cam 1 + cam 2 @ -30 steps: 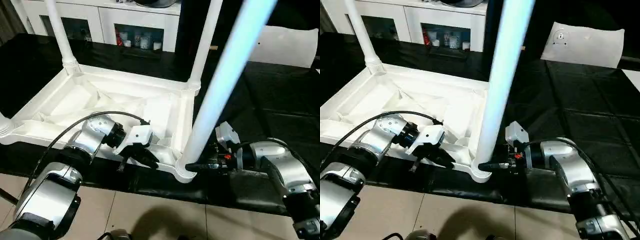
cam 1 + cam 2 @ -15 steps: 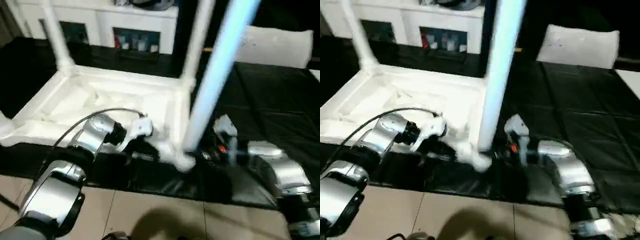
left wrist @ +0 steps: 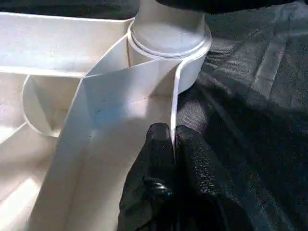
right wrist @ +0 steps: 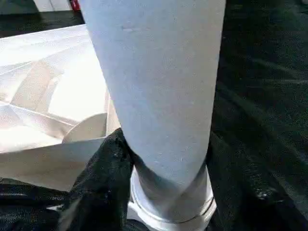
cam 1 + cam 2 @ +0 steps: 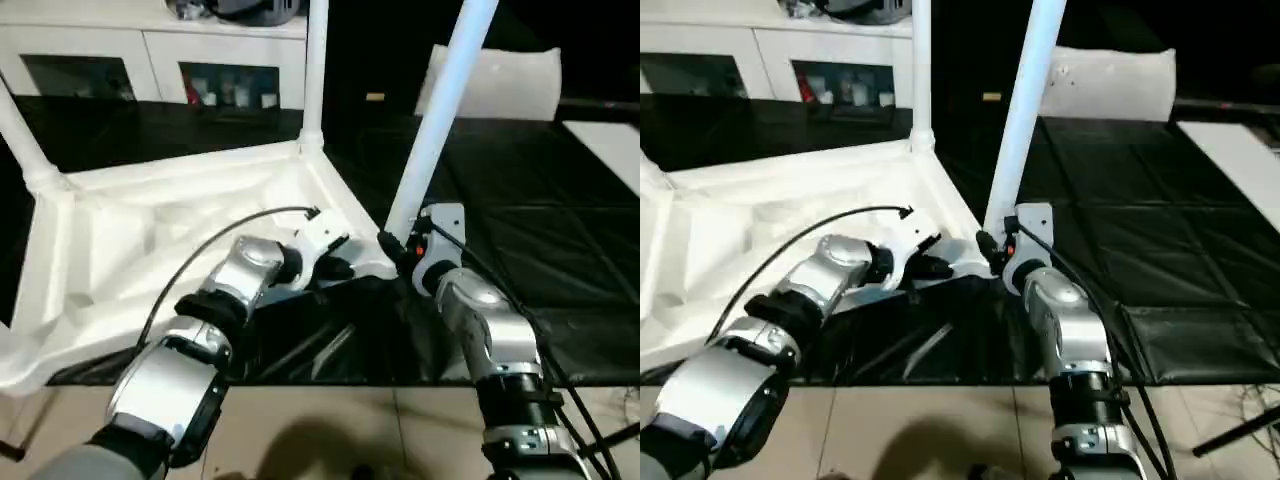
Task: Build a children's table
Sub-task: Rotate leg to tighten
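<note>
Left end effector (image 3: pixel 173 144) pinches the rim of the upturned children's table (image 5: pixel 120 240) nr its closest corner; right end effector (image 5: pixel 400 245) clamps the leg (image 5: pixel 440 110) just above that corner socket; table lies on black tabletop (image 5: pixel 560 240); white cabinets (image 5: pixel 150 60) behind.

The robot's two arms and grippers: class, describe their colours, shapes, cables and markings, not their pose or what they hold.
Both forearms are rounded silver shells with black joint bands. The left gripper has a white housing and two black, finely textured fingers; a thin black cable arcs along that arm. The right gripper has a white boxy housing with a small red-orange spot and black cables trailing behind.
</note>
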Robot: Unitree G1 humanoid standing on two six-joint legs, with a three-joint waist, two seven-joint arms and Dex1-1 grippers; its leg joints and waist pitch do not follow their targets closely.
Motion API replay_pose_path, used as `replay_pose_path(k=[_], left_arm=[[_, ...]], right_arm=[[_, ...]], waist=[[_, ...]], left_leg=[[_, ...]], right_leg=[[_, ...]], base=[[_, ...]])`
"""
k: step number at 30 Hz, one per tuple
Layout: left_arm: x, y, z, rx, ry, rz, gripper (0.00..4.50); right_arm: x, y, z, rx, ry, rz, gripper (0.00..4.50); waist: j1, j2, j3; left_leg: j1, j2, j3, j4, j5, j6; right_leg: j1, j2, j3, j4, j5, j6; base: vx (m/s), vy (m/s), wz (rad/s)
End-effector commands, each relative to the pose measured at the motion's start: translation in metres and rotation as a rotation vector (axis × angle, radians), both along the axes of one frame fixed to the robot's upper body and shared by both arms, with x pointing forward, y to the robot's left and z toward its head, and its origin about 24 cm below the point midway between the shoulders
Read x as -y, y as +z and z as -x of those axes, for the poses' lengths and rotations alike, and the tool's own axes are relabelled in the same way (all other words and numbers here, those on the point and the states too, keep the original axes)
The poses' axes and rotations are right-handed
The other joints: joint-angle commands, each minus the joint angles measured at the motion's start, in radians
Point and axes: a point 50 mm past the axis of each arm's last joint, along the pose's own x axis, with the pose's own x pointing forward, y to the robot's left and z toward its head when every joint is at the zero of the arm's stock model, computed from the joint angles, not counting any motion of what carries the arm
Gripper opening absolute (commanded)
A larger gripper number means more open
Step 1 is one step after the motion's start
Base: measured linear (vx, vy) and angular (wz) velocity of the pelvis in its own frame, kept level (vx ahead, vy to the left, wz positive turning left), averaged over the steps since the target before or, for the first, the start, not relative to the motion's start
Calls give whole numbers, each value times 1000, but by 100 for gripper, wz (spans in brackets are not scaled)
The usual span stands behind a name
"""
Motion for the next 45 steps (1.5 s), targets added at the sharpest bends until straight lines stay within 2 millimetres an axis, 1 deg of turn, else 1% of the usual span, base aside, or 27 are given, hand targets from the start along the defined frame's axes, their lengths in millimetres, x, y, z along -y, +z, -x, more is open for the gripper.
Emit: replay_pose_path(k=[1,2,3,4,5,6,7,8,10,11,12,13,14,16,18,22,23,24,28,29,30,32,34,35,38,41,45], left_arm=[[39,24,1,108,-83,106,0],[34,23,1,103,-92,98,0],[27,22,2,107,-112,91,0],[22,20,2,104,-118,85,0],[17,19,2,100,-121,77,0],[8,18,3,94,-144,68,0],[5,17,4,92,-157,64,0],[-1,16,5,87,-170,55,0],[-5,15,5,87,-183,47,0],[-17,14,9,82,-242,33,0],[-19,14,10,82,-257,29,0],[-30,13,13,64,-303,15,0],[-30,13,13,61,-305,14,0],[-34,12,15,53,-322,7,0],[-48,11,20,23,-393,-28,0],[-65,10,27,-6,-480,-71,0],[-66,11,28,-12,-489,-73,0],[-73,11,31,-32,-527,-85,0],[-78,11,34,-45,-555,-98,0],[-86,12,38,-62,-583,-115,0],[-90,12,40,-72,-597,-130,0],[-92,12,41,-78,-607,-138,0],[-101,13,45,-90,-625,-161,0],[-102,13,46,-92,-627,-164,0],[-105,14,47,-95,-628,-166,0],[-107,14,48,-99,-630,-170,0],[-108,15,51,-104,-636,-171,0]], right_arm=[[-65,4,14,0,291,-129,267],[-59,3,14,18,293,-112,282],[-51,3,16,36,297,-98,307],[-45,3,16,49,301,-87,310],[-39,3,17,62,304,-78,317],[-30,4,19,82,330,-69,317],[-27,5,20,90,344,-66,334],[-21,6,21,101,370,-61,347],[-17,7,22,107,388,-56,363],[-2,9,27,123,462,-27,363],[1,10,28,125,479,-19,383],[12,13,31,133,538,3,393],[13,13,31,133,542,4,393],[17,14,32,135,560,12,417],[29,17,36,128,667,55,437],[34,19,42,94,843,83,437],[33,19,43,94,861,83,437],[30,19,44,96,928,82,437],[29,19,44,95,964,74,437],[25,18,44,88,1014,64,412],[23,17,44,79,1038,62,412],[22,16,43,73,1054,60,399],[15,14,43,63,1102,44,387],[13,13,43,64,1112,42,374],[11,12,42,62,1126,35,360],[7,12,40,63,1144,26,324],[2,12,37,70,1166,9,299]], waist=[[-2,0,-62],[-4,1,-62],[-6,0,-63],[-6,-4,-63],[-3,-6,-68],[-1,-11,-74],[3,-13,-76],[5,-17,-74],[10,-23,-77],[16,-25,-81],[21,-24,-81],[26,-23,-81],[32,-23,-78],[36,-25,-79],[42,-22,-76],[47,-22,-71],[47,-23,-68],[50,-26,-68],[52,-26,-67],[53,-27,-68],[54,-29,-66],[53,-27,-66],[53,-37,-67],[54,-34,-66],[53,-34,-66],[54,-44,-68],[52,-46,-69]], left_leg=[[0,37,-27,-73,-353,15],[2,43,-28,-78,-368,12],[2,46,-28,-83,-373,12],[-9,45,-26,-86,-361,22],[-12,48,-23,-86,-322,30],[-26,45,-20,-84,-251,45],[-29,44,-17,-81,-218,59],[-23,41,-7,-75,-196,84],[-27,34,0,-67,-163,106],[-35,30,1,-63,-124,119],[-36,31,2,-61,-109,127],[-37,32,6,-59,-85,144],[-34,34,9,-58,-81,150],[-34,32,10,-55,-83,144],[-30,37,11,-59,-96,116],[-26,42,10,-63,-138,99],[-22,44,12,-66,-153,89],[-22,44,12,-66,-158,83],[-21,46,12,-68,-155,73],[-20,48,11,-68,-159,67],[-22,48,12,-69,-154,67],[-21,49,12,-70,-154,61],[-22,49,12,-71,-151,56],[-20,51,13,-71,-154,52],[-19,51,13,-71,-152,46],[-20,51,14,-70,-146,41],[-20,51,14,-70,-140,39]], right_leg=[[39,-70,36,-101,-626,29],[33,-69,43,-92,-569,5],[29,-65,55,-77,-483,-47],[32,-64,66,-65,-426,-83],[34,-67,77,-50,-359,-121],[41,-65,87,-30,-274,-151],[40,-64,92,-25,-249,-163],[28,-63,100,-22,-232,-191],[28,-64,109,-16,-239,-208],[34,-64,112,-9,-224,-209],[33,-63,113,-4,-208,-214],[32,-60,115,0,-176,-219],[28,-58,117,0,-173,-220],[28,-57,118,4,-178,-219],[24,-52,117,-1,-242,-203],[22,-50,120,-6,-298,-189],[15,-47,123,-7,-310,-189],[16,-49,124,-8,-321,-187],[15,-49,125,-5,-332,-187],[13,-51,125,-1,-332,-196],[13,-51,126,-2,-335,-194],[12,-48,127,-2,-323,-196],[13,-49,127,1,-313,-200],[11,-49,127,2,-310,-201],[11,-48,128,4,-286,-210],[13,-50,129,8,-283,-211],[13,-50,130,9,-286,-212]], base=[[77,23,-2],[77,23,-2],[0,0,0],[0,0,0],[54,34,2],[0,0,0],[0,0,0],[0,0,0],[27,-26,1],[54,-52,2],[36,-61,-4],[27,-60,-4],[36,-84,-5],[11,-27,-1],[0,0,0],[0,0,0],[0,0,0],[0,0,0],[0,0,0],[0,0,0],[0,0,0],[0,0,0],[0,0,0],[0,0,0],[0,0,0],[0,0,0],[0,0,0]])
